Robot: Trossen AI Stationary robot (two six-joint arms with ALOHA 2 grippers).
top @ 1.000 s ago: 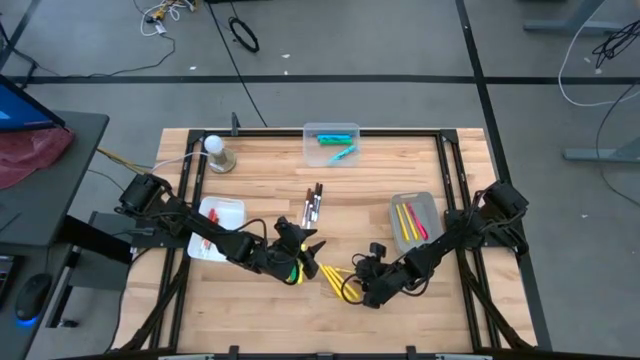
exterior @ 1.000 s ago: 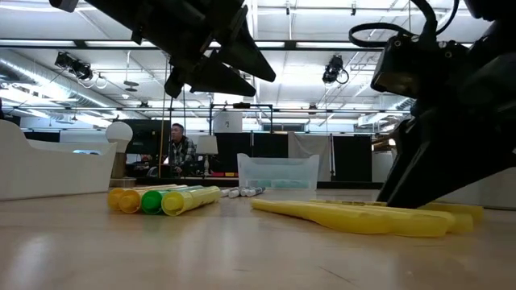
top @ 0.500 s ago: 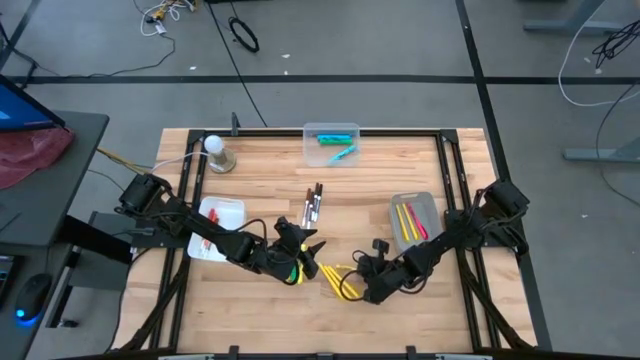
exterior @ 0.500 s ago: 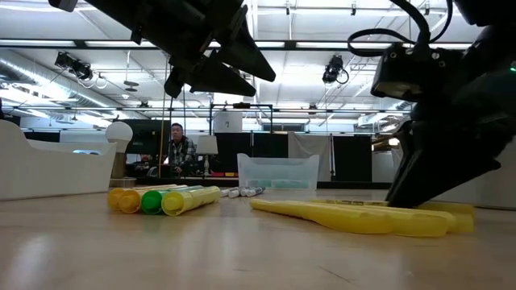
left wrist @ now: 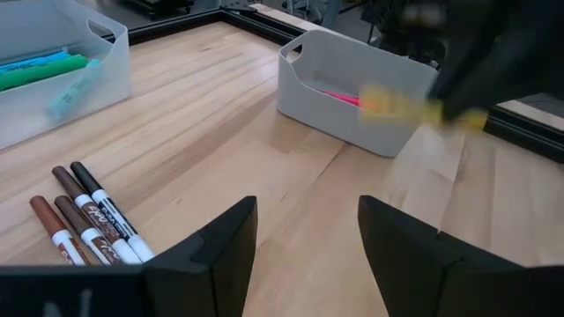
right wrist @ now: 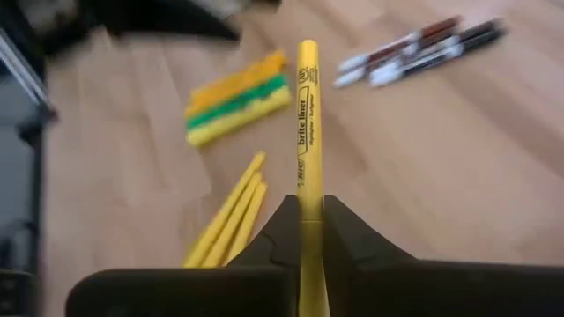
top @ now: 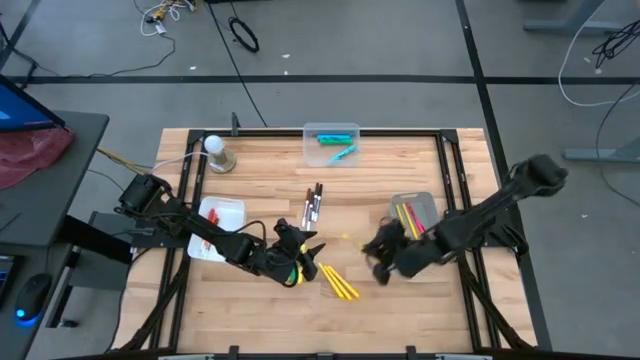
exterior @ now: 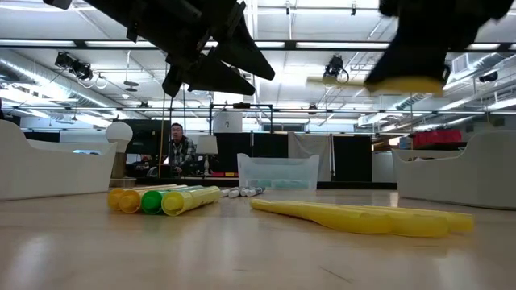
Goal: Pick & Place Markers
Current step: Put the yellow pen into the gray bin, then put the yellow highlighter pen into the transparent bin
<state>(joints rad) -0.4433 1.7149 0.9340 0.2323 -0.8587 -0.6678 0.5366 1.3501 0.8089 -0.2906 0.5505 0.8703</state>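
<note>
The right claw [right wrist: 307,231] is clamped on a slim yellow highlighter marker [right wrist: 307,132], its two dark fingers pressed against the barrel on either side — the marker juts forward from between them and hangs clear of the light wooden table [top: 260,180]. In the high view this claw [top: 378,250] sits just beside the near-left corner of the pale grey bin [top: 424,202] on the right side of the table; that bin holds slim yellow and red markers [top: 408,220].

The left claw [left wrist: 307,233] has its jaws spread apart and grips nothing. In the high view it [top: 308,250] hovers at the front centre of the table, beside a bundle of chunky yellow, green and orange markers [exterior: 161,198] lying side by side.

Three slim yellow markers [top: 338,282] lie loose on the table just right of that bundle, in front of the right claw. A row of thin white markers with dark caps [top: 313,203] lies at the centre of the table, apart from both claws. The clear plastic bin [top: 312,133] at the far edge holds green and light blue markers [top: 336,142]. A white tray [top: 232,208] on the left side carries red-marked pens, partly hidden by the left arm.

In the low view a person [exterior: 178,151] sits in the room beyond the table.
</note>
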